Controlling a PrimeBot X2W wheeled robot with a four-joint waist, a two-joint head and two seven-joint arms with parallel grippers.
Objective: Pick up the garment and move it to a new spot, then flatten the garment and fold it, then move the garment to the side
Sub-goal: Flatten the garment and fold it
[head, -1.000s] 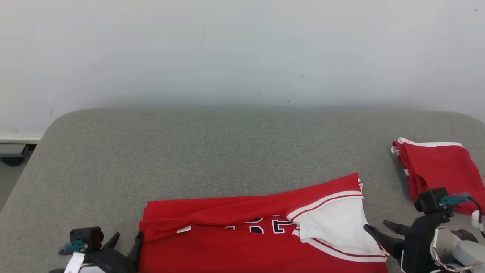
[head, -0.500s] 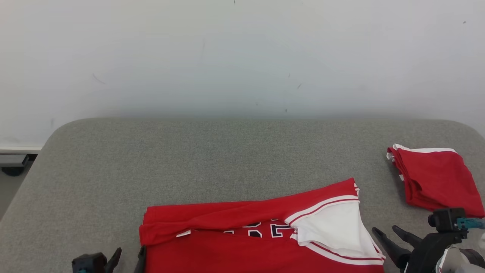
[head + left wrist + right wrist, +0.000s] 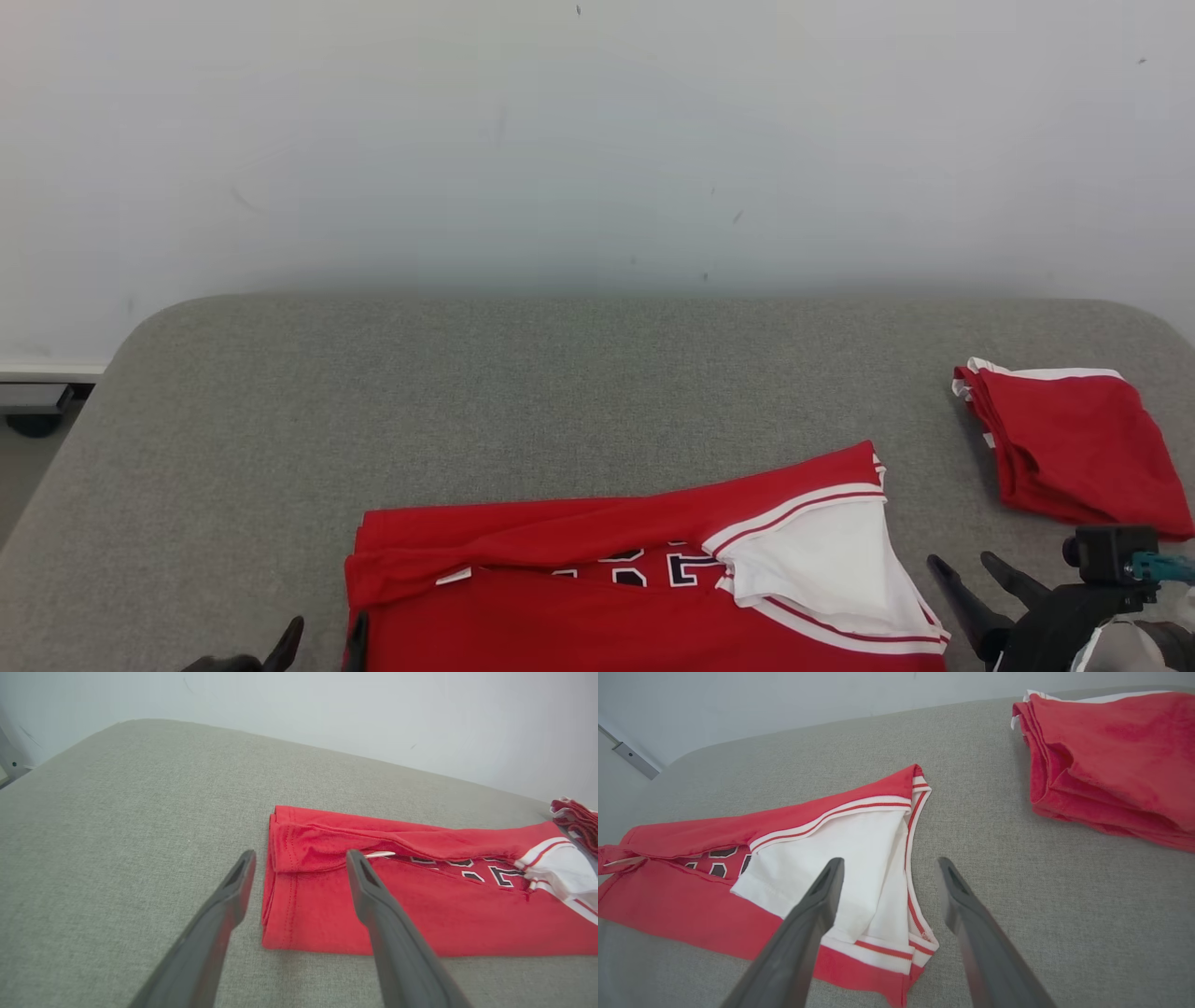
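The garment (image 3: 597,597), a red jersey, lies folded into a long band at the near edge of the grey padded worktop (image 3: 560,392), its length running left to right in the head view. A strip along its far side is folded over toward the robot, and dark lettering (image 3: 653,565) with white outlines peeks out from under that strip. At its right end a white panel (image 3: 822,560) trimmed with red and white stripes is turned up on top of the red cloth. A small white tag (image 3: 379,854) sticks out from under the fold near the left end. The left claw (image 3: 301,858) is spread wide and grips nothing; in the left wrist view its 2 fingers straddle the garment's left edge, 1 above bare worktop and 1 above red cloth, and I cannot tell whether either touches. The right claw (image 3: 889,863) is likewise spread wide and empty; in the right wrist view 1 finger lies over the white panel and the other over bare worktop just beside the garment's right end. A second folded red cloth (image 3: 1074,448) with a white edge sits well apart at the far right of the worktop. A pale wall (image 3: 597,140) rises behind.
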